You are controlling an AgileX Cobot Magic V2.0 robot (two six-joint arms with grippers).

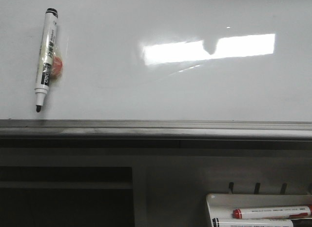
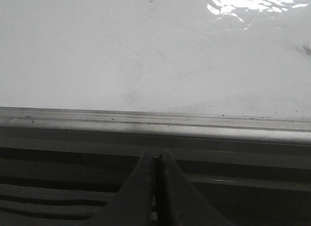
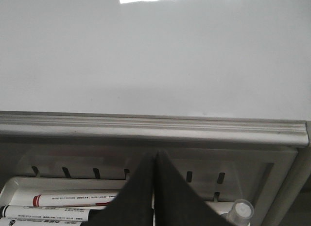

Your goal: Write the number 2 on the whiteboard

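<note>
The whiteboard [image 1: 161, 90] fills the front view, glossy white with a grey metal lower rim [image 1: 156, 128]; it also shows in the left wrist view [image 2: 146, 51] and the right wrist view [image 3: 155, 56]. No number 2 shows on it. A black-capped white marker [image 1: 46, 58] sticks to the board at the upper left, tip down, with an orange blob behind it. My left gripper [image 2: 156, 155] is shut and empty below the rim. My right gripper [image 3: 155, 155] is shut and empty, above the marker tray. Neither gripper shows in the front view.
A small white marker tray [image 1: 219, 200] hangs below the rim at the lower right, holding a red marker [image 1: 270, 212] and a black one [image 1: 251, 222]. It also shows in the right wrist view [image 3: 19, 184], with a clear cap [image 3: 241, 210]. A dark shelf opening [image 1: 63, 197] lies lower left.
</note>
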